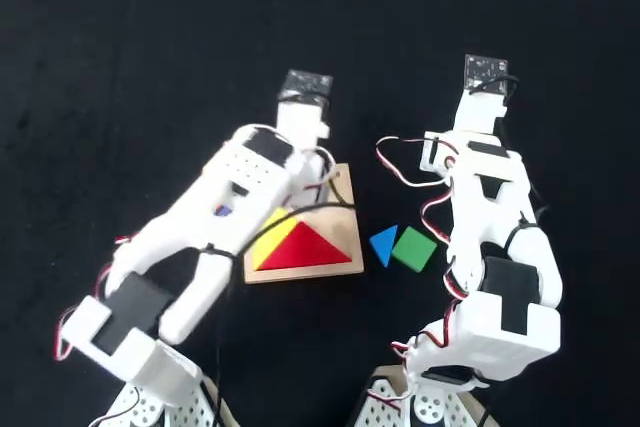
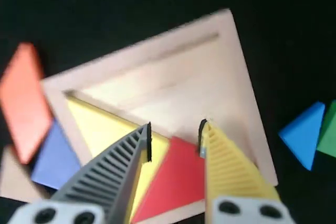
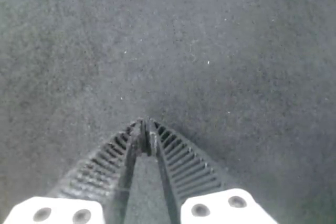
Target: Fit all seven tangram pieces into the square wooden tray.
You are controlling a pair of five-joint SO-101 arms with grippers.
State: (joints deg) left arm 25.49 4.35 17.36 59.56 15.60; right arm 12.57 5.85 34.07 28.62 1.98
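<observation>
The square wooden tray (image 1: 345, 237) lies mid-table and holds a red triangle (image 1: 300, 245) and a yellow triangle (image 1: 266, 231). In the left wrist view my left gripper (image 2: 176, 137) hangs open over the tray (image 2: 173, 72), above the red triangle (image 2: 176, 174) and yellow triangle (image 2: 100, 127), with nothing between its fingers. An orange parallelogram (image 2: 23, 98) and a blue triangle (image 2: 52, 156) lie just outside one tray edge. On the other side lie a second blue triangle (image 1: 383, 244) and a green square (image 1: 414, 248). My right gripper (image 3: 144, 135) is shut over bare black cloth.
The left arm (image 1: 220, 207) reaches over the tray and hides its left part from above. The right arm (image 1: 485, 187) stands right of the green square. A tan shape (image 2: 9, 179) shows beside the blue triangle. Black cloth (image 1: 120, 97) covers the table.
</observation>
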